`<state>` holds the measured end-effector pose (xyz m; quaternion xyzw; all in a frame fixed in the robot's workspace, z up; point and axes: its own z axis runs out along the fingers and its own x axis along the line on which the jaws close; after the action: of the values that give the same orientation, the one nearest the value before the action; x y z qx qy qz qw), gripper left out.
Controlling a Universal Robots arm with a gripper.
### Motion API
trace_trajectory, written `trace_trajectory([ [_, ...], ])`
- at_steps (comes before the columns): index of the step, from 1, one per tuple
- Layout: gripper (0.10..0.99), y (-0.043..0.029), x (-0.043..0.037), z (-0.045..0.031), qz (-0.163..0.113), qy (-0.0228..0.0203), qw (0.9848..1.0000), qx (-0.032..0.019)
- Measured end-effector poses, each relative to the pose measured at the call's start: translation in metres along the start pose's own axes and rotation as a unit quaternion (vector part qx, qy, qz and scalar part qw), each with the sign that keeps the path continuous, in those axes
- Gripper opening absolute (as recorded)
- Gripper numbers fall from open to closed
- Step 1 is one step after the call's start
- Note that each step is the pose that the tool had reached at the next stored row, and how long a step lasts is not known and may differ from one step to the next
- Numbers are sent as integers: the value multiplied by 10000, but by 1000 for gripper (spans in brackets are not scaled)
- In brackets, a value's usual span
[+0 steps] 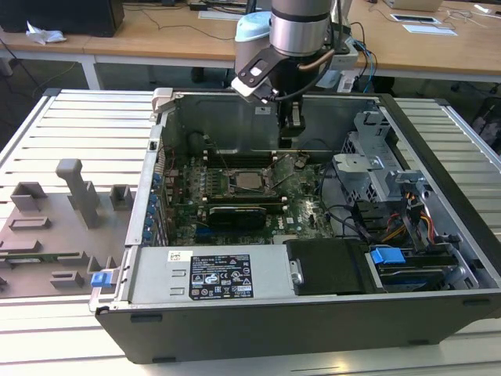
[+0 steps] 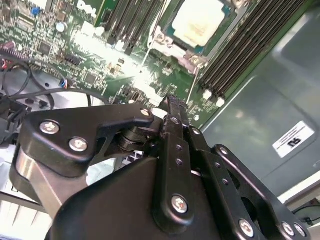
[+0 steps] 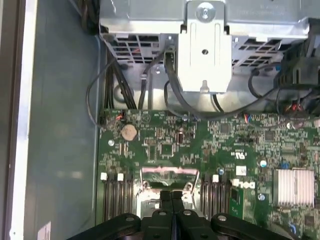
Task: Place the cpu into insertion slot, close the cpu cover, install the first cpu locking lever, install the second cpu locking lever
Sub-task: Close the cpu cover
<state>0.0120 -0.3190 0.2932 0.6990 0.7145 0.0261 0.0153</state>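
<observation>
CPU [image 1: 250, 182] is seated in the socket [image 2: 176, 44], silver top up, lying flat inside the socket's metal rim (clearest in the second wrist view). Socket sits on the green board [image 1: 301, 211] inside the open computer case [image 1: 235, 329], which lies on the slatted grey worktop [image 1: 86, 125].

Hand [image 1: 287, 142] hangs above the board just beyond the socket, on the side toward the case's back wall and a bit to the exterior view's right. It's apart from the CPU. Fingers [image 3: 165, 200] are pressed together against each other in both wrist views.

- Long black memory slots [image 2: 240, 45] run along both sides of the socket.
- Coin battery [image 3: 129, 132] sits on the board beyond the socket, near black cables [image 3: 107, 85].
- Finned heat sink [image 3: 294, 187] is well off to one side of the socket.
- Power supply [image 1: 211, 278] with a white label is on the socket's near side in the exterior view.
- Grey fixture tray [image 1: 55, 227] is well apart from the socket, outside the case toward the exterior view's left.
</observation>
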Motion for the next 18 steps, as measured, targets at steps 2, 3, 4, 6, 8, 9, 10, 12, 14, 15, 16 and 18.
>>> trace_trajectory([
  [2, 106, 73, -1, 5, 0, 1, 10000, 3],
  [3, 106, 97, -2, 7, 1, 2, 10000, 5],
  [4, 106, 122, -2, 9, 1, 2, 10000, 7],
  [6, 106, 195, -4, 13, 0, 1, 10000, 20],
  [8, 106, 298, -7, 21, 1, 2, 10000, 48],
  [9, 106, 339, -7, 26, 1, 2, 10000, 62],
  [10, 106, 383, -9, 41, 1, 1, 10000, 86],
  [12, 106, 428, -11, 105, 1, 1, 9999, 119],
  [14, 106, 437, -12, 185, 2, 1, 9999, 130],
  [15, 106, 436, -12, 204, 3, 2, 9999, 130],
  [16, 106, 434, -13, 228, 2, 0, 9999, 131],
  [18, 106, 432, -13, 269, 2, 1, 9999, 131],
])
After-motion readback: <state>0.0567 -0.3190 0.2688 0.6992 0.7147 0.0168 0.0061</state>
